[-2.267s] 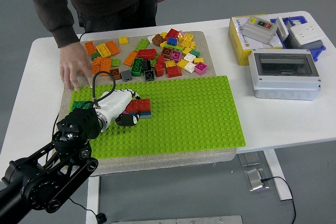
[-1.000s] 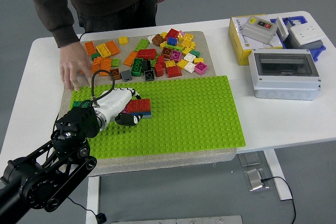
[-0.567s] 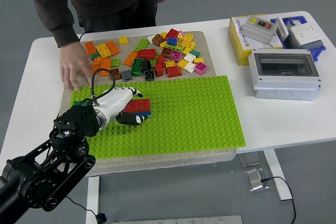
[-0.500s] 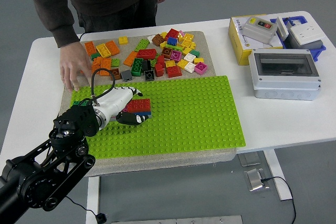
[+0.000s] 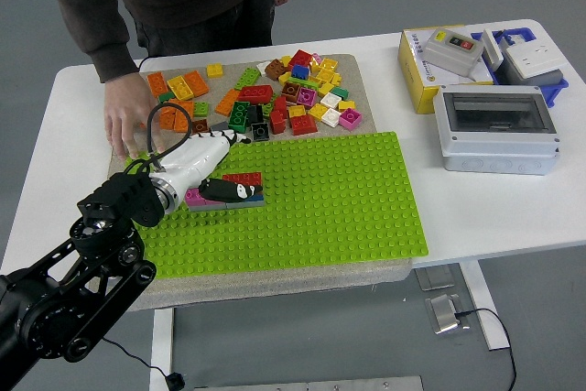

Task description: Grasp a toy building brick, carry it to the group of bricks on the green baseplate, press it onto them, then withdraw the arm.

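Note:
The green baseplate [image 5: 330,199] lies on a beige mat. Near its left end sits the group of bricks: a red brick [image 5: 244,179] on top, a magenta one [image 5: 196,197] to its left, a blue edge [image 5: 249,200] below. My left hand [image 5: 231,191], white-shelled with black fingers [image 5: 220,190], hovers over the group's front, its fingers relaxed and holding nothing. The loose brick pile [image 5: 265,98] covers the mat behind the plate. A person's hand [image 5: 128,125] rests flat on the mat's left edge.
At the right stand a yellow box [image 5: 423,75] with a grey switch unit on it, a grey enclosure [image 5: 496,127] with a clear lid, and a blue tray [image 5: 540,61]. The person stands at the far side.
My left arm has drawn back to the left and the hand has lifted slightly off the group, uncovering the magenta brick. The person's hand has stayed put.

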### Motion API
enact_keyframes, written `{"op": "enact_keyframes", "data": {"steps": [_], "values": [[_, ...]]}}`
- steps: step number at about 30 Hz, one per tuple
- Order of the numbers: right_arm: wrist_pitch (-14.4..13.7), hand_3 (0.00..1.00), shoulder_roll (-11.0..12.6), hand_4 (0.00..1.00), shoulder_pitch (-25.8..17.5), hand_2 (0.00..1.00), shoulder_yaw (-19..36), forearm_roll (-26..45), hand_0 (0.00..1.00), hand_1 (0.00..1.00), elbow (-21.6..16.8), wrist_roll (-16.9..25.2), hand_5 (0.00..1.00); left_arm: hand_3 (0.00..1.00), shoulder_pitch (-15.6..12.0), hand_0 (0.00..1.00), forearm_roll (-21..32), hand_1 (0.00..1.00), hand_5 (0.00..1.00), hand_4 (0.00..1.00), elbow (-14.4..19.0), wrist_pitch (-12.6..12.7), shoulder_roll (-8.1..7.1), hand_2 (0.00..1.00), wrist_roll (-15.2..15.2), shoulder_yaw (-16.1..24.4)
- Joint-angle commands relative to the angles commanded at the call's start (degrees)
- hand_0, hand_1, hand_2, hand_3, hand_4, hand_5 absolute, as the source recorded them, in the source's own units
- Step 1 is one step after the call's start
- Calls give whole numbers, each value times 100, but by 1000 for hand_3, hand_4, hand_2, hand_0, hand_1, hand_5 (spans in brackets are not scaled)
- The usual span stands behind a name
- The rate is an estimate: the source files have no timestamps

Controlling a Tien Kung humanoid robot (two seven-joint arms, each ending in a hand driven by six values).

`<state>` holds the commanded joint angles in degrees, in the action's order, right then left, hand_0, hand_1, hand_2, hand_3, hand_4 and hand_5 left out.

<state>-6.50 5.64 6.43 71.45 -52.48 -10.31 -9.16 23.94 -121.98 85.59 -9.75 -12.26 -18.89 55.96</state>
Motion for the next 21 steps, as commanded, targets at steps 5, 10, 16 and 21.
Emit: {"op": "enact_keyframes", "data": {"steps": [5, 10, 16, 21], "values": [[0, 618, 16, 446, -19, 611, 65, -48, 632, 626, 0, -5, 716, 652, -137, 978, 38, 968, 575, 770, 584, 127, -323, 930, 78, 309], [0, 617, 10, 445, -25, 611, 111, -115, 632, 626, 0, -22, 717, 590, -243, 984, -68, 962, 639, 741, 876, 374, -469, 926, 233, 202], [-4, 619, 1, 445, -36, 611, 123, -125, 632, 626, 0, -35, 718, 568, -245, 997, -258, 967, 852, 624, 628, 1000, -625, 930, 708, -230], [-6, 619, -3, 445, -33, 616, 110, -115, 632, 627, 0, -35, 721, 571, -204, 998, -289, 969, 925, 561, 253, 1431, -573, 932, 954, -539]]}}
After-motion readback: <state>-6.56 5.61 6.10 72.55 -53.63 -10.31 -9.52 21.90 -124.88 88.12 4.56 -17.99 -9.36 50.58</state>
